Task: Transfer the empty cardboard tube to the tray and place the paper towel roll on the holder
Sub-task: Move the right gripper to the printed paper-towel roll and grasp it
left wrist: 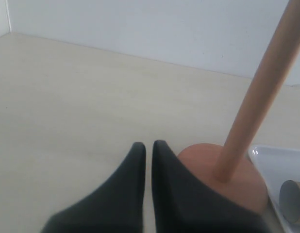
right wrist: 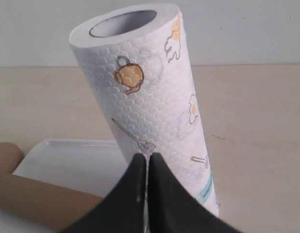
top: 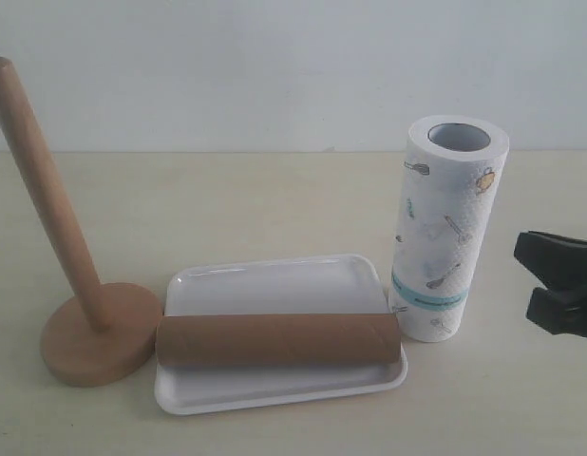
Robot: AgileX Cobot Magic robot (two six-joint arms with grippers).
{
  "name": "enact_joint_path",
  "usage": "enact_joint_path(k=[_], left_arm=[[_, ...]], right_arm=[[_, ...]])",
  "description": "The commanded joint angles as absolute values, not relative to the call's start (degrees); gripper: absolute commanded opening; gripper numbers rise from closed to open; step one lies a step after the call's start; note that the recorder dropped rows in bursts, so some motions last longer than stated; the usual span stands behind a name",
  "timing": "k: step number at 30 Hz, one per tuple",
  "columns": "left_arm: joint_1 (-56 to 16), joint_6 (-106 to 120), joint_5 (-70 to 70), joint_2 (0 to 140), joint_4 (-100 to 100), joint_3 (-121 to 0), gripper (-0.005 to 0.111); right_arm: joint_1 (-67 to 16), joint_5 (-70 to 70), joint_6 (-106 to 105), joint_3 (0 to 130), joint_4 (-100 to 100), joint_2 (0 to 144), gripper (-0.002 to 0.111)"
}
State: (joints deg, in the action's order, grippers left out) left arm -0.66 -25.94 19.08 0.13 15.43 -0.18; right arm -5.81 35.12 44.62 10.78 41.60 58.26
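The brown cardboard tube [top: 277,341] lies lengthwise across the white tray [top: 274,285], its end just inside the tray's left rim. Just right of the tray, the printed paper towel roll [top: 445,228] stands upright on the table. The wooden holder [top: 85,332] stands bare at the left, with nothing on its post. My right gripper [top: 545,280] hovers to the right of the roll, apart from it; the right wrist view shows it [right wrist: 148,159] shut and empty in front of the roll [right wrist: 155,111]. My left gripper [left wrist: 149,145] is shut and empty beside the holder's base [left wrist: 227,179], and out of the exterior view.
A pale wall runs behind the beige table [top: 227,199]. Open tabletop lies behind the tray and in front of the roll. The tube's open end [left wrist: 291,200] shows in the tray's corner [left wrist: 276,160] in the left wrist view.
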Motion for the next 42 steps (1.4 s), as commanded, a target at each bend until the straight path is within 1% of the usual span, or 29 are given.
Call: enact_joint_path(k=[1,7,8,9,10,11,14,15,18,21,27,33,42], left_arm=[[-0.5,-25.7,19.1,0.0,15.7,0.0,0.005],[-0.5,-25.7,19.1,0.0,15.7,0.0,0.005],[-0.5,-25.7,19.1,0.0,15.7,0.0,0.005],[-0.5,-25.7,19.1,0.0,15.7,0.0,0.005],[-0.5,-25.7,19.1,0.0,15.7,0.0,0.005],[-0.5,-25.7,19.1,0.0,15.7,0.0,0.005],[-0.5,-25.7,19.1,0.0,15.7,0.0,0.005],[-0.5,-25.7,19.1,0.0,15.7,0.0,0.005],[-0.5,-25.7,19.1,0.0,15.7,0.0,0.005],[-0.5,-25.7,19.1,0.0,15.7,0.0,0.005],[-0.5,-25.7,19.1,0.0,15.7,0.0,0.005],[-0.5,-25.7,19.1,0.0,15.7,0.0,0.005],[-0.5,-25.7,19.1,0.0,15.7,0.0,0.005]], right_arm=[[-5.7,36.6,45.5,10.7,42.3,58.6,0.001],[-5.7,37.4,45.2,10.7,42.8,58.6,0.002],[-5.7,37.7,45.2,10.7,42.8,58.6,0.006],[-5.7,37.9,45.2,10.7,42.8,58.6,0.013],[-5.7,38.2,45.2,10.7,42.7,58.6,0.025],[-5.7,38.1,45.2,10.7,42.6,58.6,0.041],[-5.7,38.2,44.7,10.7,42.6,58.6,0.106],[-5.7,38.2,44.0,10.7,42.6,58.6,0.104],[-5.7,38.9,41.0,10.7,42.6,58.8,0.104],[-5.7,43.1,36.9,10.7,42.6,60.3,0.104],[-5.7,48.8,27.6,11.0,37.7,67.0,0.104],[-5.7,61.0,21.8,11.9,35.1,76.6,0.104],[-5.8,62.3,18.9,18.7,33.7,89.2,0.104]])
